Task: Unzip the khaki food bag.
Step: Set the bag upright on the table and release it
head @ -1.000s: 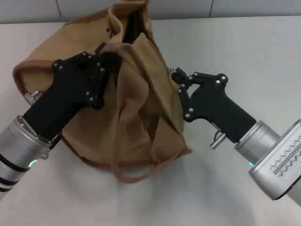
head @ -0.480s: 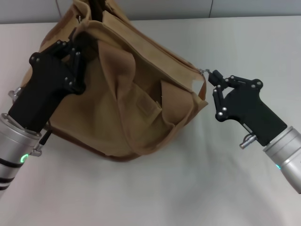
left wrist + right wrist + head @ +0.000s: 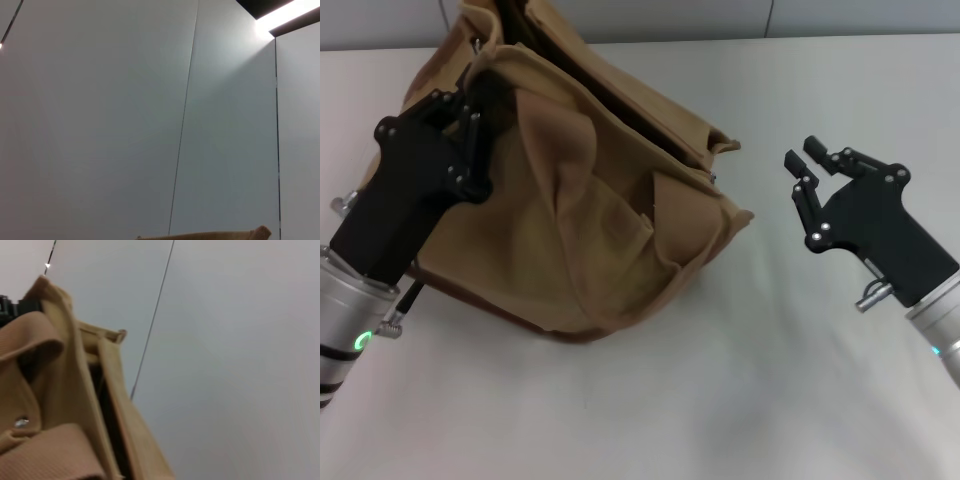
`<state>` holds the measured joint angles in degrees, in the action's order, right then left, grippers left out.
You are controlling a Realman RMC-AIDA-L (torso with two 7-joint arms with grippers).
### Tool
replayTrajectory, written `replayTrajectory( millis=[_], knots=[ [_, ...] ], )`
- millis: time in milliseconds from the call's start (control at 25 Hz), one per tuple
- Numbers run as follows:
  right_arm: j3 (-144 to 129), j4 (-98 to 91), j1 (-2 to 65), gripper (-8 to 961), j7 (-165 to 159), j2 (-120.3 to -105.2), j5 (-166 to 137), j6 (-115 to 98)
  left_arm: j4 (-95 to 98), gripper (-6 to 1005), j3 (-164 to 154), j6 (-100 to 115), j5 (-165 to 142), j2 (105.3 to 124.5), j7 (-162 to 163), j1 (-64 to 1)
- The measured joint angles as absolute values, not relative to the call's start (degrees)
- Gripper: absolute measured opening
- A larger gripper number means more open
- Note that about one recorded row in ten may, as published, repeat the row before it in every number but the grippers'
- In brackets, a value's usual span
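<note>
The khaki food bag [image 3: 590, 210] lies slumped on the white table, left of centre in the head view. A dark gap [image 3: 620, 95] runs along its top between the two edges. My left gripper [image 3: 475, 95] is shut on the bag's upper left edge and holds it up. My right gripper [image 3: 803, 158] is nearly shut and empty, to the right of the bag's right end [image 3: 725, 143] and apart from it. The right wrist view shows the bag [image 3: 60, 405], its dark opening [image 3: 107, 405] and a silver snap [image 3: 21, 422]. The left wrist view shows only a sliver of the bag [image 3: 225, 234].
The white table [image 3: 720, 400] extends in front of and to the right of the bag. A grey wall [image 3: 720, 15] runs along the table's far edge, just behind the bag's top.
My right gripper has opened a little, let go of the bag's right end and drawn back to the right. The bag's right end has sagged back. The left gripper has barely moved.
</note>
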<state>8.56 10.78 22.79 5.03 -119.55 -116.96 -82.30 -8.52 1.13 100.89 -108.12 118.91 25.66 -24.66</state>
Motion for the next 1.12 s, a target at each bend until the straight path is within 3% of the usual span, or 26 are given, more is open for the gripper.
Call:
replayTrajectory(
  millis=[280, 400, 600, 1120],
  knots=[
    [7.6, 4.8, 25.2, 117, 2.2, -119.32, -117.5, -82.0, -6.5, 81, 1.2, 101.6, -108.2, 118.64, 30.7, -23.9],
    [5.9, 2.0, 27.4, 336, -1.3, -119.27, -119.0, -82.0, -5.4, 82, 0.9, 101.9, -108.4, 118.64, 33.0, -23.8],
    [3.8, 0.8, 31.1, 493, -3.8, -119.43, -119.9, -79.1, -5.3, 83, 0.6, 102.5, -108.5, 118.71, 33.3, -23.5],
    [3.3, 6.5, 35.7, 458, 2.0, -119.70, -120.0, -70.3, -5.3, 85, 0.5, 103.2, -108.6, 118.83, 33.3, -22.2]
  ],
)
